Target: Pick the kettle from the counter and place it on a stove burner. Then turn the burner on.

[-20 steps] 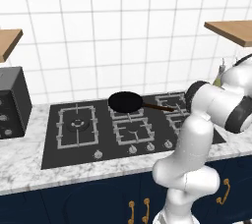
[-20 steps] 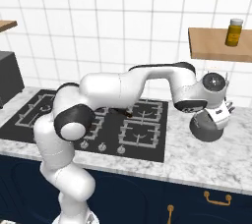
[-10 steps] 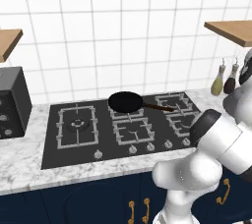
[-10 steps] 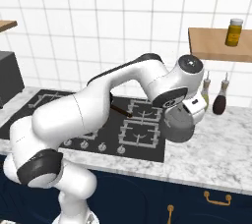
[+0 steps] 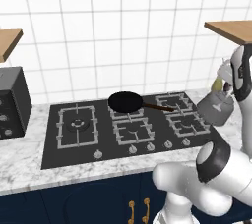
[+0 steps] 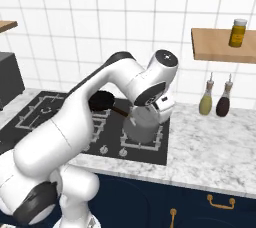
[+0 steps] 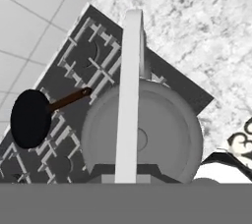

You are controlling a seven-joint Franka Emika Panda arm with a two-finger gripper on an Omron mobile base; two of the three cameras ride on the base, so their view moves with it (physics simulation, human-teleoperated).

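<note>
Currently: small dull-grey rounded metal kettle (image 6: 141, 127), carried aloft by its handle in the shut two-finger gripper (image 6: 161, 106), over the hob's right edge. Flat black frying pan (image 5: 126, 101) at ten o'clock.

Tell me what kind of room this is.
A home kitchen, rendered: a black gas stove set in a marbled counter, white tiled wall, and a frying pan and kettle over the burners.
</note>
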